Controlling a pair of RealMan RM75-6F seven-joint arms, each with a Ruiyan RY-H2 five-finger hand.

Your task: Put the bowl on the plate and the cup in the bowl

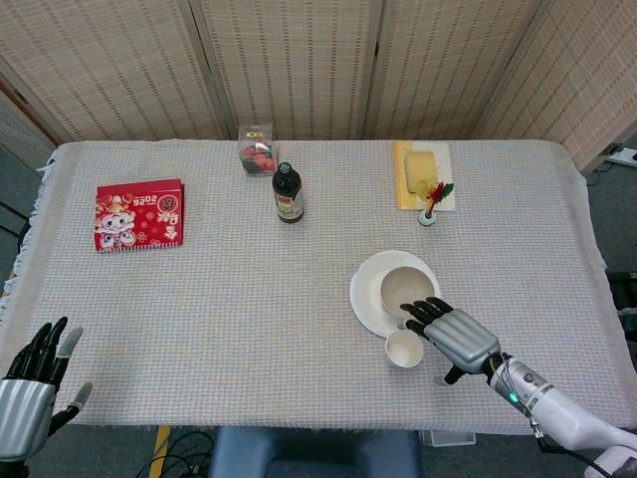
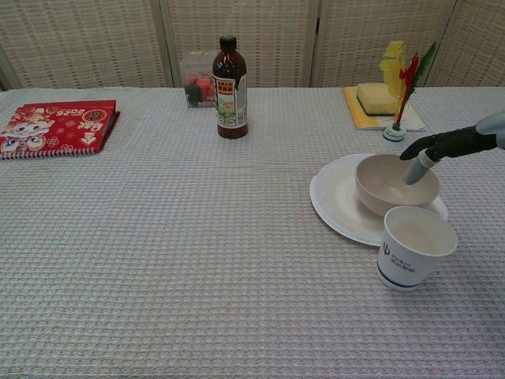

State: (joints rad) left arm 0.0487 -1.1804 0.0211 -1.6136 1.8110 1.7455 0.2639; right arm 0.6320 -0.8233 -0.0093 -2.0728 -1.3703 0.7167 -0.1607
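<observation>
1. plate (image 1: pixel 366 299): white, on the cloth, carrying the bowl.
2. right hand (image 1: pixel 453 334): just beside the plate, above the cup, fingers spread, holding nothing.
3. bowl (image 1: pixel 408 291): on the plate.
4. cup (image 1: pixel 404 349): upright, just beside the plate.
5. left hand (image 1: pixel 30 383): well apart from the plate, fingers spread.

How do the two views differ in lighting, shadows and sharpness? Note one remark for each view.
Head view: even, soft overhead light; only faint shadows beside the bottle and cup; sharp throughout. Chest view: equally diffuse, with no glare on the plate or bowl; the right robot hand is cut off by the frame edge, its fingertips in focus.
</observation>
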